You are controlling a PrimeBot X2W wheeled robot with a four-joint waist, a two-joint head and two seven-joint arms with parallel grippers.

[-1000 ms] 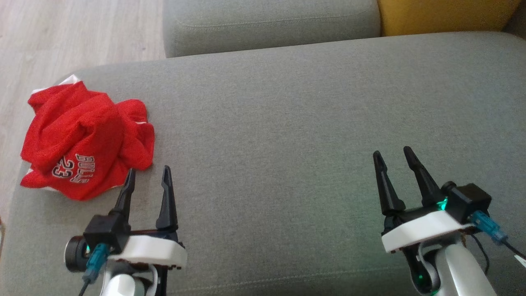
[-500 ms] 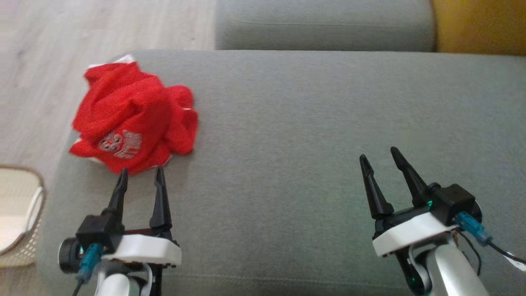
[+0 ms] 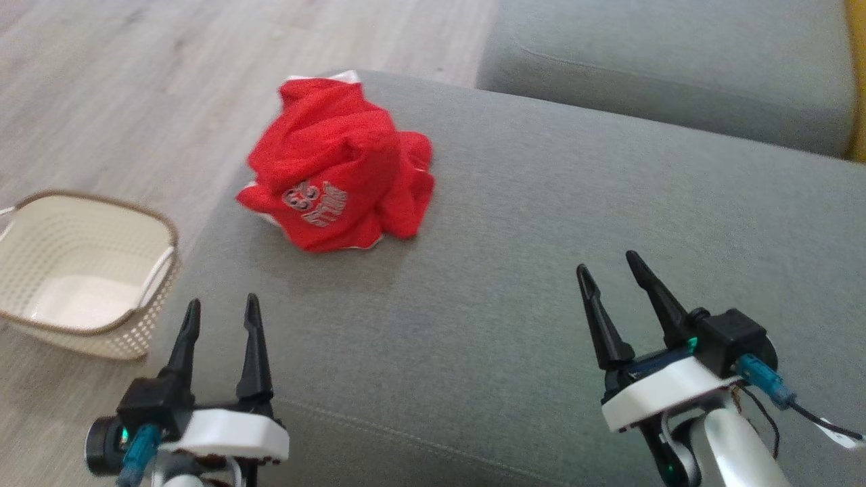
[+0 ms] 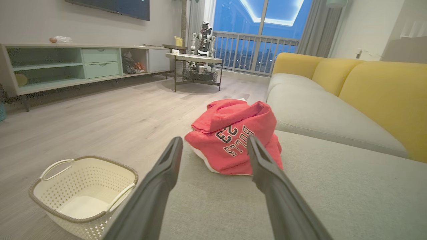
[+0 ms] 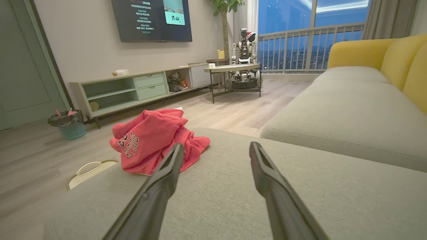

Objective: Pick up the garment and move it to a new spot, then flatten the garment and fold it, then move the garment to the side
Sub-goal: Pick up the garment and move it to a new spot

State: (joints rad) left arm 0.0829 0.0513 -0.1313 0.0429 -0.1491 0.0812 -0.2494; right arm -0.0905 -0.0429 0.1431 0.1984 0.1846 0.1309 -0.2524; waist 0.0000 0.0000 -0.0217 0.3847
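step: pick-up, not begun | garment (image 3: 338,166) crumpled at sofa (image 3: 541,203) seat's far left corner | left fingers (image 3: 254,345), right fingers (image 3: 599,318) spread, empty (both well short) | next: reach left fingers forward, pinch a fold

Camera: head view swung left. Basket (image 3: 82,197): newly in frame, on floor (image 3: 135,101) off seat cushion's (image 3: 514,284) left edge. Left gripper (image 3: 223,301): earlier tips at shirt's (image 3: 338,162) hem, now well apart.

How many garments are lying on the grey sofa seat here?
1: a crumpled red Bulls jersey at the far left corner of the sofa seat. Another could be hidden beneath it.
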